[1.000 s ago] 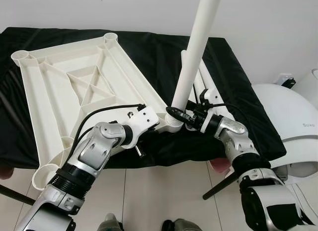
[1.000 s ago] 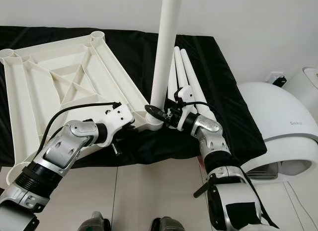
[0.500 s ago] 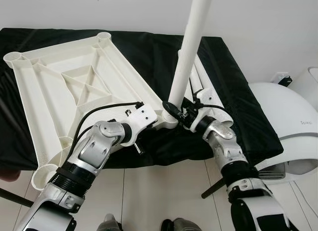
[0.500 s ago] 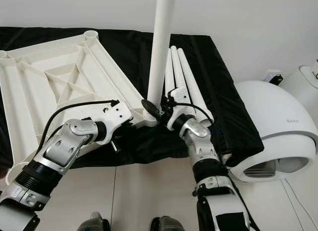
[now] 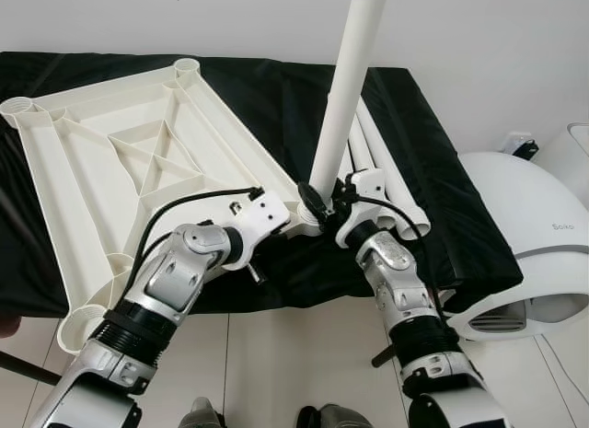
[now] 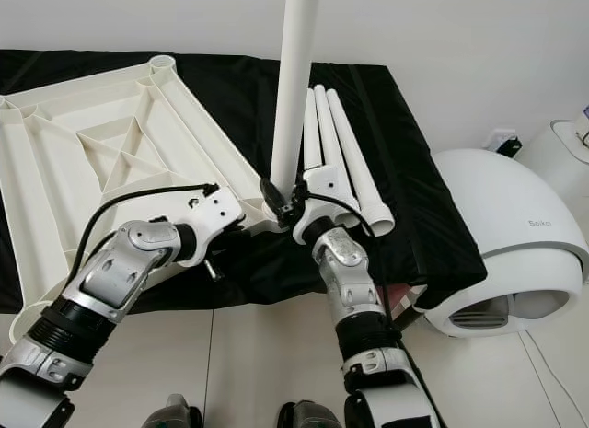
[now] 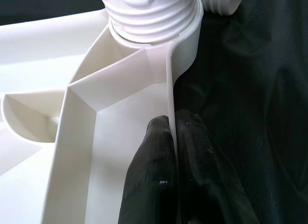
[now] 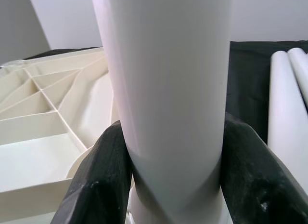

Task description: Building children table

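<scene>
Two grippers share this: our left gripper [image 7: 171, 137] pinches the tabletop [image 5: 120, 170] rim, our right gripper [image 8: 173, 161] clasps the upright leg [image 5: 345, 87] at its corner socket [image 7: 151, 17]. We should keep the leg plumb while twisting, so threads seat cleanly.

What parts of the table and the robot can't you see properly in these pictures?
- Top of the upright leg: cut off by the upper edge of the eye views.
- Thread depth in the corner socket: the left wrist view shows ridges above the rim; the rest is hidden inside.
- Tabletop smooth face: turned down onto the black cloth.
- Lying legs' near ends: partly behind the right gripper.
</scene>
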Available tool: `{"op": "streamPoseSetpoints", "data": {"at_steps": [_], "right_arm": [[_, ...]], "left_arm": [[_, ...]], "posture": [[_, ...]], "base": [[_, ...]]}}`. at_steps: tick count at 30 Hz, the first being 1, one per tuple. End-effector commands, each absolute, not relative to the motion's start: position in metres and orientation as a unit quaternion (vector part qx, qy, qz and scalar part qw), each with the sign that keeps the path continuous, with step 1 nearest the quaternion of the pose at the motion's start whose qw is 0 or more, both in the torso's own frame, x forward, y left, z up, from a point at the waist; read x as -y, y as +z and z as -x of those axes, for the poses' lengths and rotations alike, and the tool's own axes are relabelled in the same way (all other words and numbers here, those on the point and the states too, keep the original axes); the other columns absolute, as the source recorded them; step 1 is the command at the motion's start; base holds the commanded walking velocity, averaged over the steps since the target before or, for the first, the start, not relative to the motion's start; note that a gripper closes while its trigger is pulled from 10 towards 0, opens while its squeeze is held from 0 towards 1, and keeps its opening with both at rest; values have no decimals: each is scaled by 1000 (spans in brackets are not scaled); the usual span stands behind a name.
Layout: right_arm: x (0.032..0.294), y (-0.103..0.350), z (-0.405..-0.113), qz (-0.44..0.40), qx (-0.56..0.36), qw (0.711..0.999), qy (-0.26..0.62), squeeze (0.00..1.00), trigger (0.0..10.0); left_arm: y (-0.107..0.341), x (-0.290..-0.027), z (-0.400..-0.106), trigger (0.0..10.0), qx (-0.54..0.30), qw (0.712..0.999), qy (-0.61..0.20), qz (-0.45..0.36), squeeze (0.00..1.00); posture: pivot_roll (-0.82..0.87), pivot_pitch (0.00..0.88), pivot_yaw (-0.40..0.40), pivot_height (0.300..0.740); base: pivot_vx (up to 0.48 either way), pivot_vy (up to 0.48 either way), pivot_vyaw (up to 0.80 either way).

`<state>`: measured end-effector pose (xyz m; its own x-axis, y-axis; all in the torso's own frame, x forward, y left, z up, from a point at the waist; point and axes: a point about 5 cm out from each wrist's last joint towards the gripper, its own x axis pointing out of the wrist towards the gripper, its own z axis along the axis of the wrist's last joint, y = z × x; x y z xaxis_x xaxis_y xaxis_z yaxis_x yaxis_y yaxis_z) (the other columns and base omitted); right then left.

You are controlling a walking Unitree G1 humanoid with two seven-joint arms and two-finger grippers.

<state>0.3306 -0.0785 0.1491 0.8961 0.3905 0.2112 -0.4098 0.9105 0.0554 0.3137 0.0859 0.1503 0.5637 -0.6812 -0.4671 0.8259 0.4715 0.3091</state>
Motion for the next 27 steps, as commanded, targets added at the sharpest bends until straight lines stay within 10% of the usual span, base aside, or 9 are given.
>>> {"op": "streamPoseSetpoints", "data": {"at_steps": [1,15,16,19,20,22,23,27], "right_arm": [[63,147,-326,-66,84,973,204,0,0],[58,144,-322,-59,76,981,171,0,0],[58,143,-322,-57,72,981,170,0,10000],[59,142,-324,-61,65,981,171,0,10000],[60,142,-324,-62,63,981,171,361,10000],[62,142,-325,-61,61,981,171,529,10000],[63,142,-326,-62,59,981,174,1000,10000],[69,142,-329,-58,55,977,196,1000,10000]], "left_arm": [[150,-80,-311,10000,-135,844,-448,-262,0],[149,-79,-310,10000,-135,844,-448,-262,0],[149,-79,-310,10000,-135,844,-449,-262,0],[149,-78,-310,10000,-134,843,-450,-261,0],[148,-78,-310,10000,-134,843,-450,-261,0],[148,-78,-310,10000,-134,843,-450,-262,0],[148,-78,-310,10000,-134,843,-451,-262,0],[148,-78,-311,10000,-134,842,-451,-263,0]], "posture": [[23,30,-70,740],[25,15,-74,740],[24,14,-74,740],[22,8,-74,740],[22,8,-74,740],[22,6,-75,740],[22,5,-75,740],[18,3,-74,740]], "base": [[0,0,0],[0,0,0],[0,0,0],[0,0,0],[0,0,0],[0,0,0],[0,0,0],[0,0,0]]}}
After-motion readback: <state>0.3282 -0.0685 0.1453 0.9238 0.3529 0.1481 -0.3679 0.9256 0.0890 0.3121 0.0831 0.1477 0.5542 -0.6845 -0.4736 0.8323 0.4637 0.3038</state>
